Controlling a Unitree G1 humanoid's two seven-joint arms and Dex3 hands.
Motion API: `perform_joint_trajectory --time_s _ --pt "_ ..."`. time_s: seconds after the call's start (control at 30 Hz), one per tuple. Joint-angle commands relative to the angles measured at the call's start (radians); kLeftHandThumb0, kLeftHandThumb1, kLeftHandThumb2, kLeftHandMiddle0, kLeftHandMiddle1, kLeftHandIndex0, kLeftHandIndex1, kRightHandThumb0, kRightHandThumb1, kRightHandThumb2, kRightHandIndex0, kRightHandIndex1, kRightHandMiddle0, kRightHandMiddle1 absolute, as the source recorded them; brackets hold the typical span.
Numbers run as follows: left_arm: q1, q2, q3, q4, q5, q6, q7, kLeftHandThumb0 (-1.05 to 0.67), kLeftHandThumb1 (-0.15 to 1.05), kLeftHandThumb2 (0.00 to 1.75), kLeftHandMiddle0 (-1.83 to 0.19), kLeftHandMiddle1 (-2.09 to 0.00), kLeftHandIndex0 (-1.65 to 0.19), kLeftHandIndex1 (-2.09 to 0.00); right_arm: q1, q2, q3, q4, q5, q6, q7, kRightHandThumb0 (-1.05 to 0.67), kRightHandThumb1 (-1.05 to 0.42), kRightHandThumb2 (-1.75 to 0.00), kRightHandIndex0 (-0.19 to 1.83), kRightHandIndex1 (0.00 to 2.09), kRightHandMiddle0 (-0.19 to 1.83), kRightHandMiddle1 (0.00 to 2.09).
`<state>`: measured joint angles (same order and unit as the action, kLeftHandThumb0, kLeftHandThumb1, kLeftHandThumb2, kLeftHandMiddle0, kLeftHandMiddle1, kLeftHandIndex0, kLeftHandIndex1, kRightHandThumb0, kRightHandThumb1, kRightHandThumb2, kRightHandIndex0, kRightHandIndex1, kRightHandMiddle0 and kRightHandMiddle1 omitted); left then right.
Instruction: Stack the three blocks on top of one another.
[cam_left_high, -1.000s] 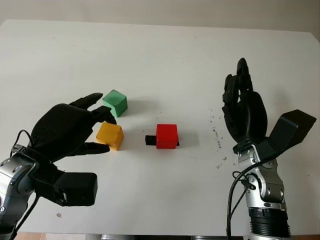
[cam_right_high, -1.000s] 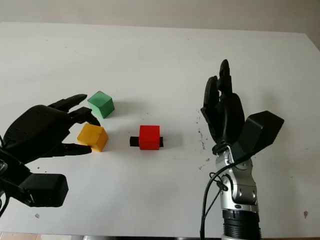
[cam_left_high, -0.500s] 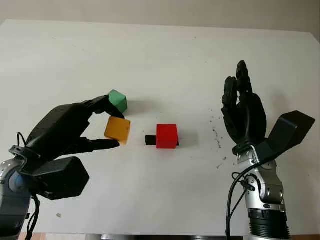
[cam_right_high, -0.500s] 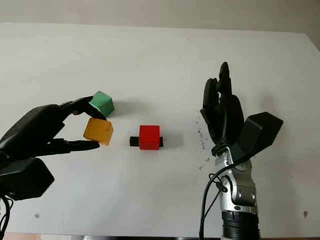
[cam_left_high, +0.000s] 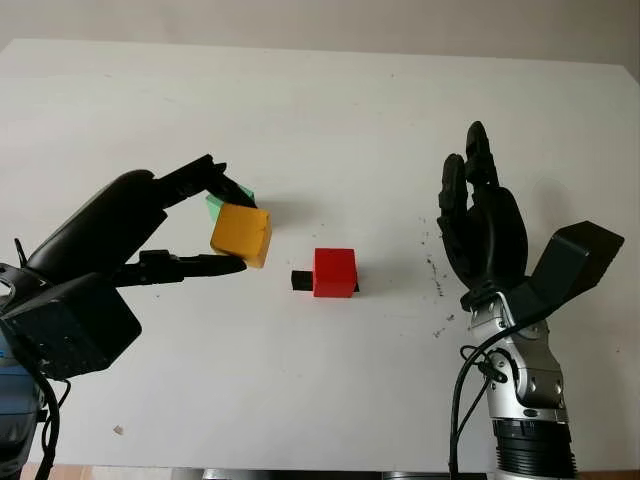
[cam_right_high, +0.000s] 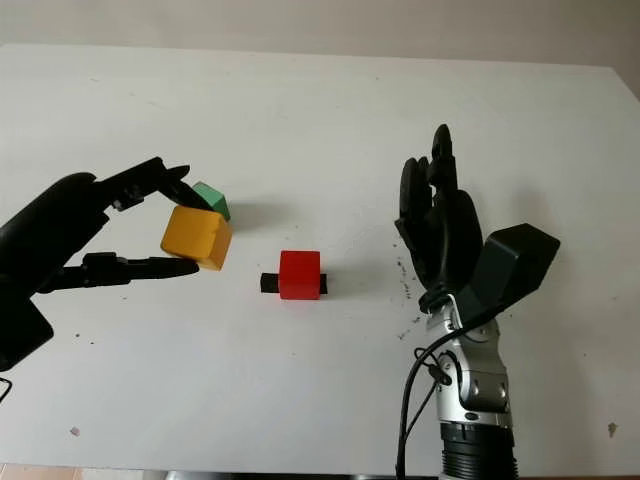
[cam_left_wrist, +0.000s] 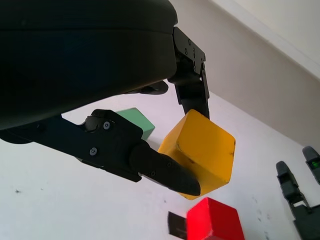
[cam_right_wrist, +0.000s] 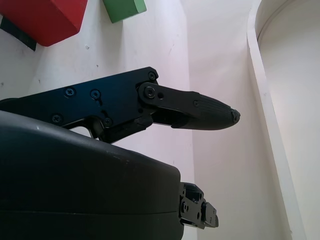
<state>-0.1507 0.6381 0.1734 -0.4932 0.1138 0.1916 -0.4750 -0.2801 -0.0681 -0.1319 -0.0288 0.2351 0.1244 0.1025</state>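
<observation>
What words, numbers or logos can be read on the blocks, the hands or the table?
None: no readable text anywhere.
Yellow block, held in the left hand: plain faces, no print.
Red block and green block on the table: plain too.
Black strip beside the red block: no marking visible.
Right hand, open above the table: black shell, no label; the dark specks on the table next to it are not writing.
</observation>
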Motion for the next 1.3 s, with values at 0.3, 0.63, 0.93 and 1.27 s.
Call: perform_joint_trajectory --time_s 0.3,0.63,0.93,1.27 --pt "-0.181 -0.099 -0.208 -0.075 0.044 0.257 0.027 -0.39 0.99 0.05 -0.37 -0.06 -0.36 -1.48 0.0 0.023 0.02 -0.016 -0.005 0.029 -0.015 -0.62 -1.05 -0.51 -0.19 0.0 -0.19 0.0" --pt "-0.193 -0.186 -0.337 -0.069 0.086 0.373 0.056 -0.35 0.99 0.06 -0.26 -0.04 -0.28 -1.6 -0.001 0.03 0.028 -0.001 -0.019 0.02 -0.013 -0.62 -1.05 -0.48 -0.19 0.0 -0.19 0.0" --pt "-0.158 -0.254 -0.369 -0.053 0.125 0.335 0.127 -0.34 1.01 0.06 -0.27 -0.05 -0.27 -1.69 0.001 0.046 0.039 0.029 -0.038 -0.021 -0.008 -0.62 -1.05 -0.51 -0.19 0.0 -0.19 0.0" --pt "-0.096 -0.32 -0.353 -0.024 0.168 0.26 0.244 -0.39 1.05 0.13 -0.22 -0.04 -0.14 -1.9 0.001 0.046 0.032 0.044 -0.029 -0.034 -0.003 -0.63 -1.05 -0.49 -0.19 0.0 -0.19 0.0"
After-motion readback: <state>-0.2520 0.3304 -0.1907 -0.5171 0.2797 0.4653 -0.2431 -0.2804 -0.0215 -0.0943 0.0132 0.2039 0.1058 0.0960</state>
